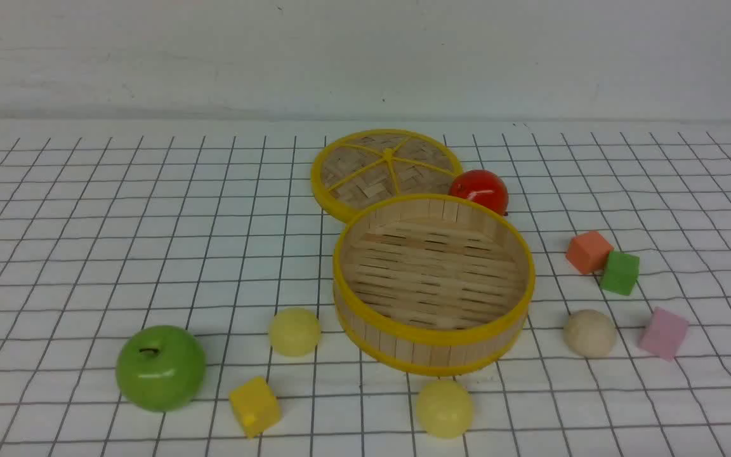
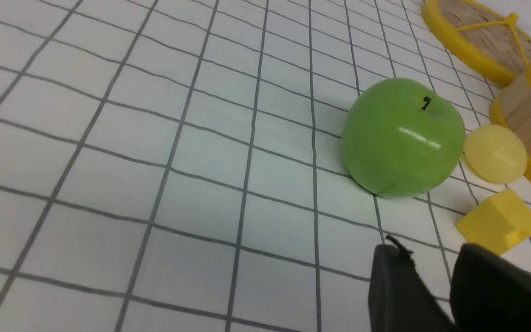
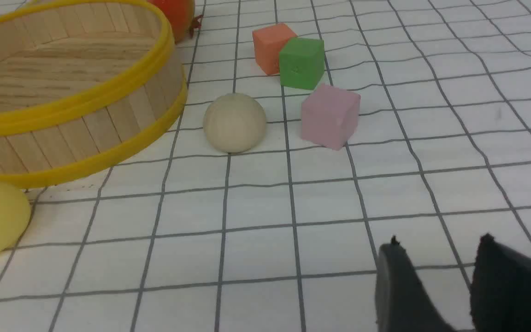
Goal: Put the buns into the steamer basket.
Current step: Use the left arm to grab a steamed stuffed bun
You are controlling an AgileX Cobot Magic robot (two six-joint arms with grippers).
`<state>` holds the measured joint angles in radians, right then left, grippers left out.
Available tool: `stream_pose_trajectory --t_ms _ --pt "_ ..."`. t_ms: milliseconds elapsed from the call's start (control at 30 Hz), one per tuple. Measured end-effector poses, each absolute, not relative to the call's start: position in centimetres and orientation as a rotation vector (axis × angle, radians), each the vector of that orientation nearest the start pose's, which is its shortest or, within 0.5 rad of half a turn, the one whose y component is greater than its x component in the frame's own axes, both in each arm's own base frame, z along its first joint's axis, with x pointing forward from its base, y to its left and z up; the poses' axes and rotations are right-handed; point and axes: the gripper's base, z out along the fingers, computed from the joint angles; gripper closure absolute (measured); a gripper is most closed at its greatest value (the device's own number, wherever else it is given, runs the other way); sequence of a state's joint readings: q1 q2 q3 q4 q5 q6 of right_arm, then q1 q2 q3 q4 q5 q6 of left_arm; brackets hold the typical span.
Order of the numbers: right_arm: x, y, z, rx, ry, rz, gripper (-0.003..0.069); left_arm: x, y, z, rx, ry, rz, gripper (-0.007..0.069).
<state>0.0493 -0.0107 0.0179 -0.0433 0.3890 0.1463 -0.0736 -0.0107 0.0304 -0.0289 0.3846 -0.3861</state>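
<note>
Gridded white surface (image 1: 86, 254), pale wall (image 1: 365, 57). Matte buns (image 1: 294, 331) ring the yellow-rimmed steamer basket (image 1: 432, 348). My left hand (image 2: 429, 258) and right hand (image 3: 438, 251) gape, empty.

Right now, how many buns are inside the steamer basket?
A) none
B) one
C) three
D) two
A: the steamer basket shows only its bare slatted floor, while the two pale yellow buns and the beige bun all lie outside it.

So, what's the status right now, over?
Both jaws open, empty. Three buns outside the empty steamer basket. Lid off, nothing blocking.
</note>
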Motion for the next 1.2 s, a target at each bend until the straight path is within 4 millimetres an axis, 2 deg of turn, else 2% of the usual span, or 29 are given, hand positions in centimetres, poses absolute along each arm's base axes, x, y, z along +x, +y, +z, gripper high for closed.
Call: stream_pose_trajectory --t_ms 833,933,1100,1200 --pt "5.2 0.1 17.3 0.063 1.879 0.088 0.0419 5.2 -0.5 17.0 -0.319 1.869 -0.351 0.0417" --pt "5.2 0.1 17.3 0.058 1.879 0.080 0.0419 5.4 -0.8 17.6 -0.436 1.787 -0.503 0.0414" --pt "5.2 0.1 17.3 0.056 1.879 0.077 0.0419 5.6 -0.9 19.2 -0.711 1.543 -0.850 0.0409" --pt "5.2 0.1 17.3 0.055 1.879 0.076 0.0419 5.6 -0.7 19.8 -0.741 1.463 -0.894 0.0411"
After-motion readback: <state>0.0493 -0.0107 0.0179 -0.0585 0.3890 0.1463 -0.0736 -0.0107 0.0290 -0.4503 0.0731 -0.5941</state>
